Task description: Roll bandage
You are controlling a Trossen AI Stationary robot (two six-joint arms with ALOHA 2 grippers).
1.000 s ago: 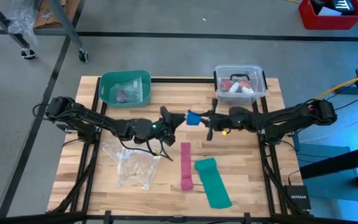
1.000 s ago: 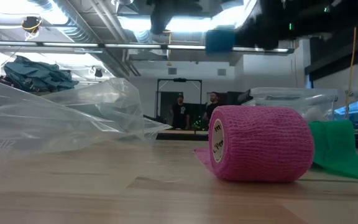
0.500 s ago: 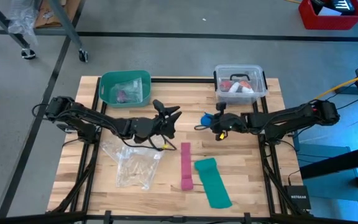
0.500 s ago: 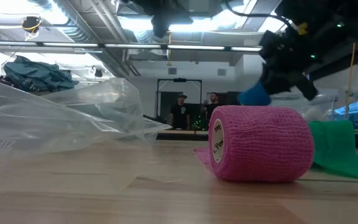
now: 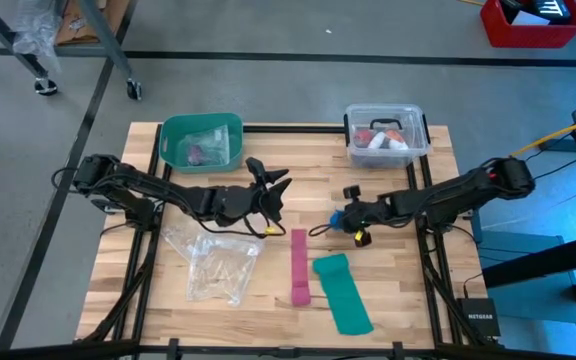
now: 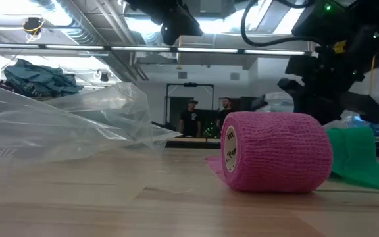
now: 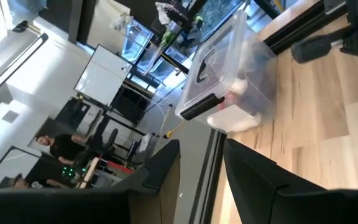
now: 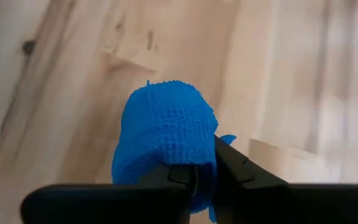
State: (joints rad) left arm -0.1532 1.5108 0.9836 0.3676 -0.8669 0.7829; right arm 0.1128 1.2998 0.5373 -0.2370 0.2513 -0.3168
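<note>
The bandage (image 5: 337, 217) is a small bright blue roll, right of the table's middle and low over the wood. My right gripper (image 5: 343, 219) is shut on it; the right wrist view shows the roll (image 8: 164, 127) just beyond the fingers. In the low view the pink roll hides it. My left gripper (image 5: 271, 173) is open and empty, raised left of the table's middle, fingers spread (image 7: 201, 163). My right gripper pinches the part of the roll's blue wrap (image 8: 196, 163) nearest the wrist between its two fingers, which come in low from the table's right. The roll stands out beyond the fingertips. I cannot tell whether it rests on the wood or hangs just above it.
A pink bandage strip with a rolled end (image 5: 299, 266) and a teal strip (image 5: 342, 291) lie toward the near edge. A clear plastic bag (image 5: 213, 262) lies near left. A green bin (image 5: 201, 141) and a clear lidded box (image 5: 386, 133) stand at the far edge.
My right gripper has carried the blue roll away from my left gripper, toward the table's near edge and down close to the wood. My left gripper has drawn back a little toward the table's left and stays raised.
</note>
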